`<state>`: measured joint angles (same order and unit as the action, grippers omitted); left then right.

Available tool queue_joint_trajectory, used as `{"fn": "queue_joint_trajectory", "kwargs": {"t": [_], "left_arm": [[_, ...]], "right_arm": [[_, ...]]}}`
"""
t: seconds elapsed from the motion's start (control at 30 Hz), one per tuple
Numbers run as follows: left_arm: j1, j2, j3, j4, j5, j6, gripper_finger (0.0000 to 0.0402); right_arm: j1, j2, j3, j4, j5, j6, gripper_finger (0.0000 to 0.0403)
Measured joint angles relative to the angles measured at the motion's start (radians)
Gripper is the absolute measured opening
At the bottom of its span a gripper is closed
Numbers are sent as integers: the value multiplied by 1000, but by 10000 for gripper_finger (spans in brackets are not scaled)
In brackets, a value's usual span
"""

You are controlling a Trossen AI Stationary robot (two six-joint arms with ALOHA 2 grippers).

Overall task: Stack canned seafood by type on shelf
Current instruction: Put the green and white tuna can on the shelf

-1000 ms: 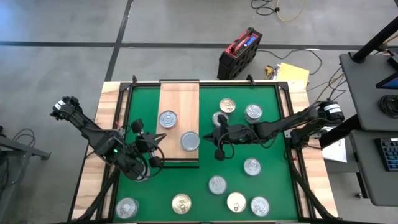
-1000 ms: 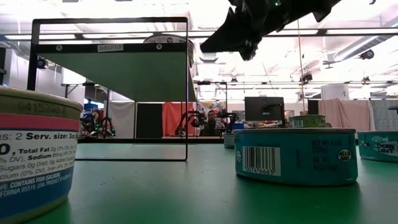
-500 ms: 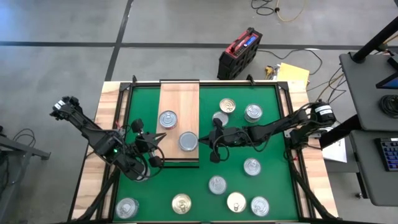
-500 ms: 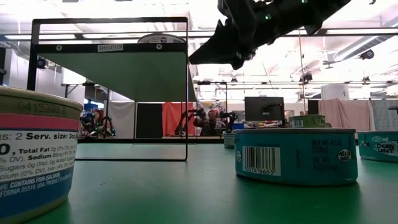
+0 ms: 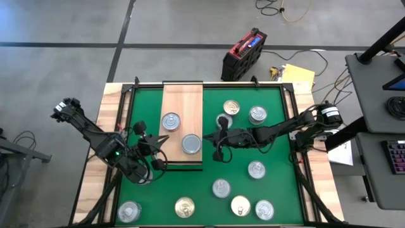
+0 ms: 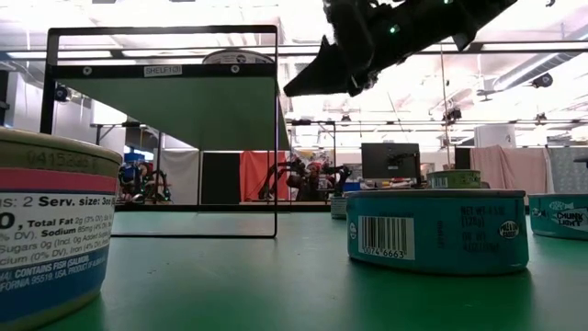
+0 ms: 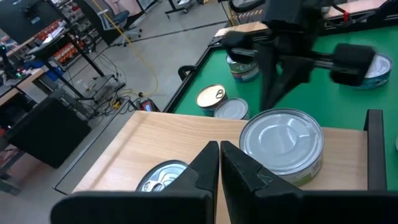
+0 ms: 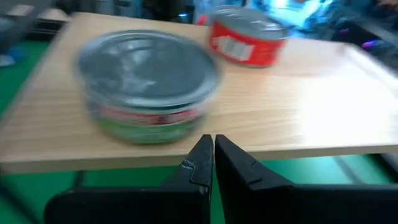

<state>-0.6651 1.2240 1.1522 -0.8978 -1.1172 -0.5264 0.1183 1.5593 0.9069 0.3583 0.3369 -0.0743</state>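
Observation:
The shelf (image 5: 182, 101) is a pale wooden board at the far left of the green mat. Two silver-lidded cans rest on it: one (image 5: 170, 121) farther back, one (image 5: 192, 144) by its right edge, also in the right wrist view (image 8: 149, 87). My right gripper (image 5: 207, 140) is shut and hovers just right of the nearer can, its tips (image 8: 208, 149) short of it. My left gripper (image 5: 163, 140) is shut above the shelf's left edge, pointing at both cans (image 7: 283, 143) and touching neither.
Loose cans stand on the mat right of the shelf (image 5: 231, 107) (image 5: 257, 114), under my right arm (image 5: 256, 169) and along the near edge (image 5: 184, 207) (image 5: 129, 211) (image 5: 264, 209). A black rail (image 5: 183, 166) borders the shelf's near end.
My right gripper has moved toward the table's left edge and a little down, closing on the nearer can on the shelf, its fingers staying shut. My left arm has kept still.

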Motion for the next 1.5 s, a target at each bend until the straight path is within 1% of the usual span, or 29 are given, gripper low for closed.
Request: {"fn": "queue_joint_trajectory", "kwargs": {"t": [0.1, 0.17, 0.33, 0.43, 0.5, 0.77, 0.93, 1.4, 1.5], "left_arm": [[0, -7, 0, 0, 0, 12, 0], [0, -12, 0, 0, 0, 12, 0], [0, -16, 0, 0, 0, 26, 0], [0, -16, 0, 0, -1, 26, 0], [0, -16, 0, 0, -1, 26, 0], [0, -16, 0, 6, -3, 38, 0], [0, -16, 0, 8, -2, 38, 0], [0, -16, 0, 16, -1, 36, 0], [0, -16, 0, 16, -1, 36, 0]], "right_arm": [[-44, 0, 4, 1, -14, -30, 9], [-80, 0, 17, 7, -80, -41, 9], [-162, 6, 62, 15, -296, -41, 9], [-187, 13, 85, 18, -387, -41, 9], [-194, 26, 96, 25, -417, -40, 9], [-193, 106, 154, 12, -427, -57, 9], [-193, 114, 168, 12, -502, -50, 9], [-168, 113, 168, -5, -520, -50, 9], [-168, 113, 168, -6, -487, -50, 9]]}}
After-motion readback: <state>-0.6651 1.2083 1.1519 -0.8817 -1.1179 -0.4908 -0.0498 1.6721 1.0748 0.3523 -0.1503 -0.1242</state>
